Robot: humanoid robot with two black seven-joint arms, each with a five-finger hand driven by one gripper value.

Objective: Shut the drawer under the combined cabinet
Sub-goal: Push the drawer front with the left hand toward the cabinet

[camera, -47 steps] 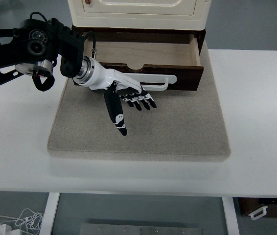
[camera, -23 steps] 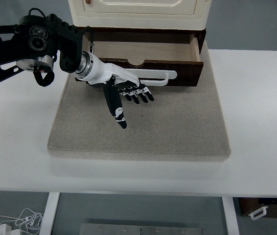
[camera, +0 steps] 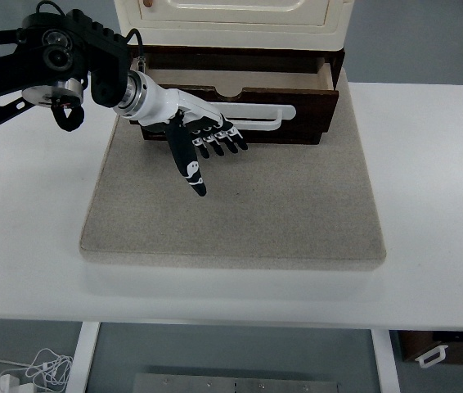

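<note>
Resting on a white table (camera: 436, 205), a thick grey felt-like mat (camera: 240, 213) with rounded corners carries the cream-coloured combined cabinet (camera: 231, 20) at its far edge. Under the cabinet sits the dark brown wooden drawer (camera: 297, 110), pulled out only a short way, so that a narrow strip of its pale wood floor shows behind the front panel. A long white bar handle (camera: 268, 115) runs across the drawer front.

From the picture's left comes the black, jointed left arm (camera: 43, 57), ending in a silver wrist ring and a white-and-black left hand (camera: 195, 135). Its back lies against the drawer front, over the left part of the handle. The fingers (camera: 219, 143) are stretched out and loosely spread, gripping nothing, and the black thumb (camera: 189, 168) points down over the mat.

Nothing lies on the mat between the hand and its near edge. Beyond the table is a grey floor; at the bottom left lie white cables (camera: 19, 372), and at the bottom right a dark box (camera: 452, 348) with a white handle.
</note>
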